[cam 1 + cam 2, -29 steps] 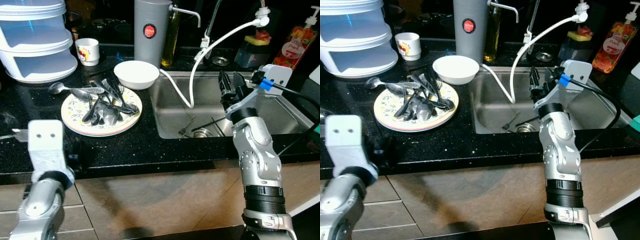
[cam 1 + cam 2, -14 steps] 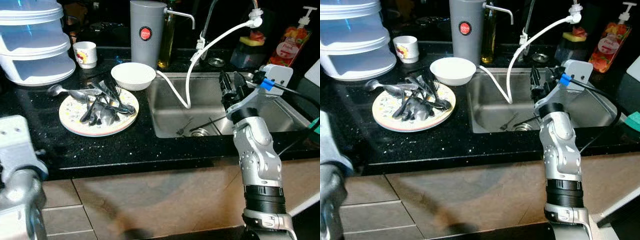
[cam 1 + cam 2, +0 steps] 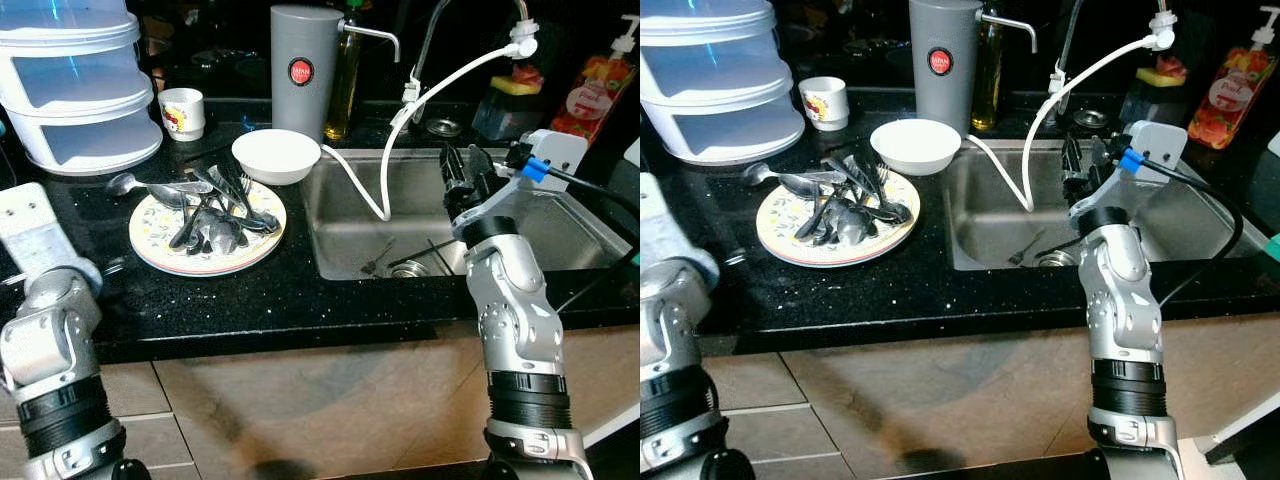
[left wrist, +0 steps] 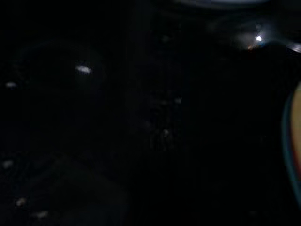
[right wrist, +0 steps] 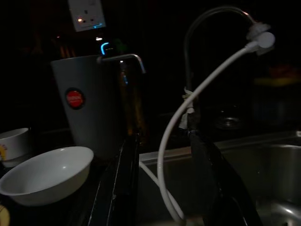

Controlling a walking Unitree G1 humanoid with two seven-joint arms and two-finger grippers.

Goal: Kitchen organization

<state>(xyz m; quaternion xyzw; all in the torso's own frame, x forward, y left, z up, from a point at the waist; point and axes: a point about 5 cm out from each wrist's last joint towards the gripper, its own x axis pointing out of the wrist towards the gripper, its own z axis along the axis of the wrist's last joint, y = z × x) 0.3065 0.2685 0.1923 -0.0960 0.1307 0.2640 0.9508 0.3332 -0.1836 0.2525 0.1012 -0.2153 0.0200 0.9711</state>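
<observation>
A patterned plate (image 3: 155, 250) on the black counter holds several dark spoons and forks (image 3: 215, 210). One silver spoon (image 3: 135, 184) lies across its far left rim. Behind the plate stands a white bowl (image 3: 276, 155). A fork (image 3: 375, 263) lies in the steel sink (image 3: 560, 225) near the drain. My right gripper (image 3: 462, 172) is open and empty over the sink, pointing toward the bowl and the white hose (image 5: 162, 141). At the counter's front edge, left of the plate, my left gripper (image 3: 105, 268) sits low. Its wrist view is nearly black.
Stacked white containers (image 3: 75, 85) fill the back left, with a small mug (image 3: 182, 112) beside them. A grey dispenser (image 3: 301, 70) and an oil bottle (image 3: 345, 75) stand behind the bowl. A sponge holder (image 3: 510, 100) and a soap bottle (image 3: 600, 85) are at the back right.
The camera has shifted slightly. My left arm has swung out to the left and turned its wrist. The right arm and the dishes have stayed put.
</observation>
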